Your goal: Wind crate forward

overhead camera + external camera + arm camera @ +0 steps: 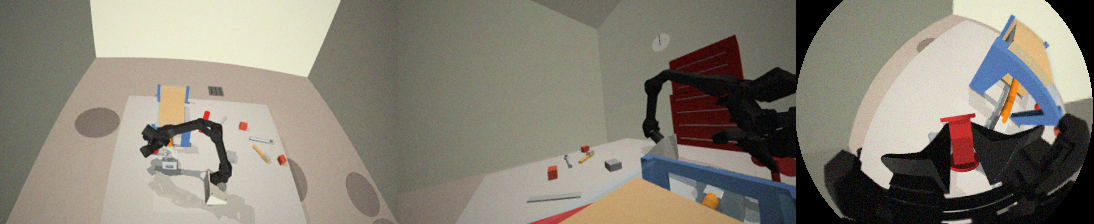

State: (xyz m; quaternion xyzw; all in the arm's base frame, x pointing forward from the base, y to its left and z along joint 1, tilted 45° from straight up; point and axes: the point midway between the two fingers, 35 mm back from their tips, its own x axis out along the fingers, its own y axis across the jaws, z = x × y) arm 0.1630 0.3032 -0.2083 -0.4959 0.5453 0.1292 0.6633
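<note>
My black tool (956, 163) is clamped on the red cylindrical winch handle (961, 143) (grip upright), above the small grey winch (169, 162) at six o'clock from the blue-framed tan-topped cubby (172, 105).

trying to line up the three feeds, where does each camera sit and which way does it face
Top: high above the bench, looking down; the whole arm shows, from base to hand.
Exterior: low behind the blue-framed cubby, looking over its tan top at the tools; the upper arm and hand show.
Wrist: on the hand, looking past the dark fingers, shut on the red winch handle, toward the cubby.
Shared: top and exterior both show the orange-handled tool and red blocks.
</note>
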